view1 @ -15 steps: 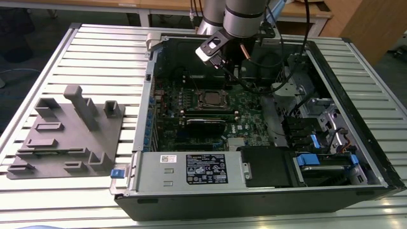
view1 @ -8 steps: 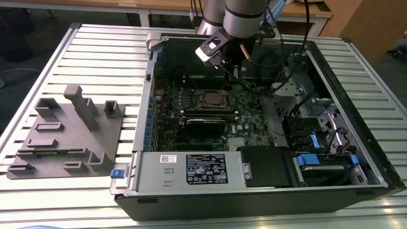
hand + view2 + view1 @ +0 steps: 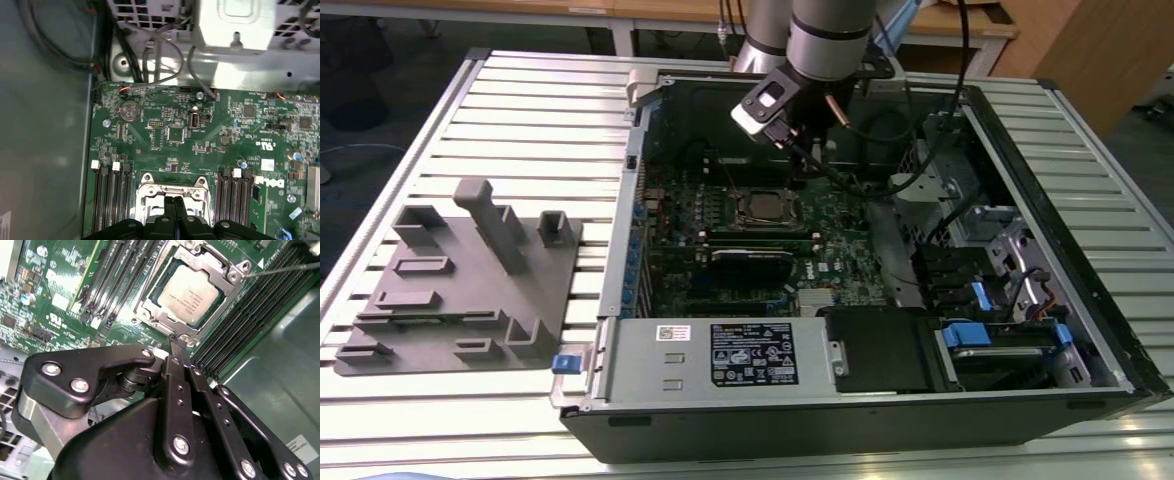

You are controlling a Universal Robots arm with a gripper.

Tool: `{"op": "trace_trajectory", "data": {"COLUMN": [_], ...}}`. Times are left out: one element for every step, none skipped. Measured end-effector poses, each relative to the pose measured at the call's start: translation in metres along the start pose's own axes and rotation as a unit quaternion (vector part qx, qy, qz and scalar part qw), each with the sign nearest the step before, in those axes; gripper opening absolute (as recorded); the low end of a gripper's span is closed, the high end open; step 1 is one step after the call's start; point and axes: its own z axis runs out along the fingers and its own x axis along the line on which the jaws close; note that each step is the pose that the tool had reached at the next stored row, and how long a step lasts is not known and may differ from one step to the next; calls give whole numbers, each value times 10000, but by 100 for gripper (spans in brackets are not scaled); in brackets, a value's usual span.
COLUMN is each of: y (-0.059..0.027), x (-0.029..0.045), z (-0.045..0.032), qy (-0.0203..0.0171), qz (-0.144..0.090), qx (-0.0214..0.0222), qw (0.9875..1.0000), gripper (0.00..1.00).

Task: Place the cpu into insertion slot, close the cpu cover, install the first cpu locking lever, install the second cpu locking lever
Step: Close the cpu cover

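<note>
The cpu (image 3: pixel 190 292) lies flat in the insertion slot (image 3: pixel 767 208) on the green motherboard, its silver-grey top showing. The cpu cover (image 3: pixel 150 300) is down around it as a silver frame. A thin metal locking lever (image 3: pixel 280 271) sticks out from one corner of the socket, away from the frame. My gripper (image 3: pixel 172 342) is shut with nothing between its fingers, and its tip hangs just off the socket's edge. In the first wrist view the shut gripper (image 3: pixel 175 202) is over the socket frame (image 3: pixel 145 192). In the exterior view the gripper (image 3: pixel 811 160) hovers just behind the socket.
Long black memory slots (image 3: pixel 240 320) flank the socket on both sides. The open computer case (image 3: pixel 1067 330) has cables, drive bays and a power supply (image 3: pixel 720 355) around the board. A grey fixture block (image 3: pixel 467 290) stands on the slatted table at the exterior view's left.
</note>
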Motion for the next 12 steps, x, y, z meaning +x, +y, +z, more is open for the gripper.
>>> {"op": "trace_trajectory", "data": {"y": [0,0,-1,-1,-1,-1,-1,-1,-1,-1,-1,-2], "x": [0,0,0,0,0,0,0,0,0,0,0,0], "z": [1,2,3,5,6,7,8,9,10,10,11,11], "qy": [1,3,5,7,9,10,12,14,15,16,18,18], "qz": [-72,-145,-216,-289,-361,-431,-505,-573,-641,-707,-759,-767], "qx": [0,0,1,1,1,1,1,1,1,2,2,2], "qw": [10000,9999,9998,9996,9993,9991,9987,9984,9979,9975,9971,9971], "gripper": [11,11,11,11,11,11,11,11,11,11,11,11]}}
